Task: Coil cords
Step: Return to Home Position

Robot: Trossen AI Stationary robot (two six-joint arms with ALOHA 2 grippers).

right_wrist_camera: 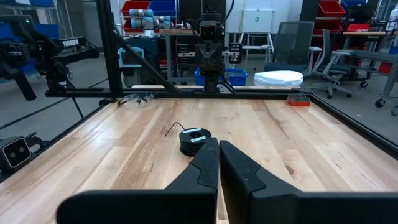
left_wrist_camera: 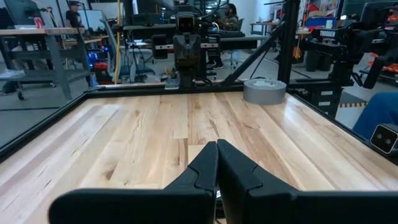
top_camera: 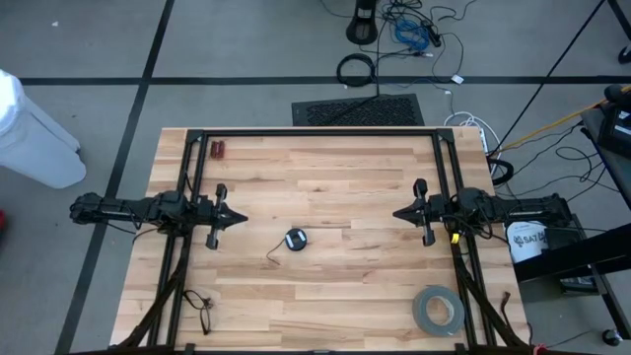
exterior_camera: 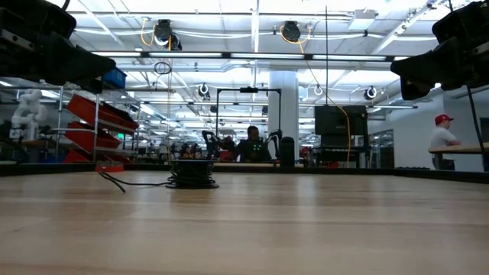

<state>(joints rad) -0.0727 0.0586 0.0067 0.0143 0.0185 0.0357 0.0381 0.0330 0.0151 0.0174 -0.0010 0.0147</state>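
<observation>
The cord (top_camera: 295, 239) is a small round black bundle with a white label, lying flat on the wooden table near its middle; a loose end (top_camera: 275, 258) trails toward the near left. It shows in the low view (exterior_camera: 191, 173) and the right wrist view (right_wrist_camera: 194, 140). My left gripper (top_camera: 243, 218) hovers shut above the table's left side, pointing level at the middle. My right gripper (top_camera: 396, 212) hovers shut on the right side, facing it. Neither touches anything.
A grey tape roll (top_camera: 438, 310) lies at the near right corner. A small red object (top_camera: 217, 150) sits at the far left; thin dark strands (top_camera: 200, 304) lie by the near left. A black frame (top_camera: 315, 132) borders the table. Bare wood surrounds the bundle.
</observation>
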